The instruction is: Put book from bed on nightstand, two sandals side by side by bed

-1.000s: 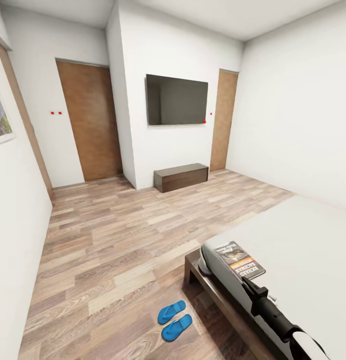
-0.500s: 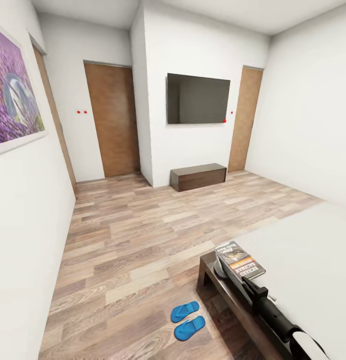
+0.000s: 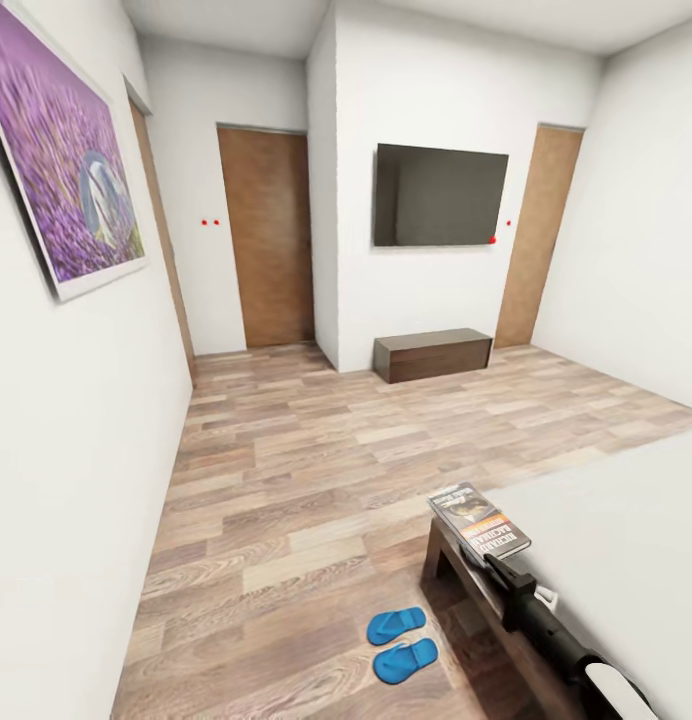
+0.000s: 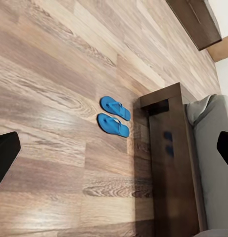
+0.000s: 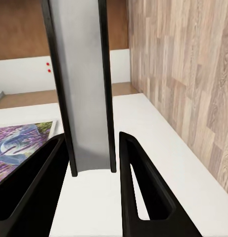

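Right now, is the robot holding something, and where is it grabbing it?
Yes. The right hand is shut on the book, pinching one edge between its fingers. The left hand is open and holds nothing.

White walls, plank floor, wall TV, low bench, lavender painting

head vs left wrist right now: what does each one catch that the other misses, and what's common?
Head view alone: the book held in the right gripper, the wall TV, the low bench under it, two wooden doors, the purple picture.

Left wrist view alone: the left gripper's dark fingertips wide apart at the frame edges, and a downward look along the bed frame's rail.

Both: the two blue sandals side by side on the plank floor, beside the bed corner.
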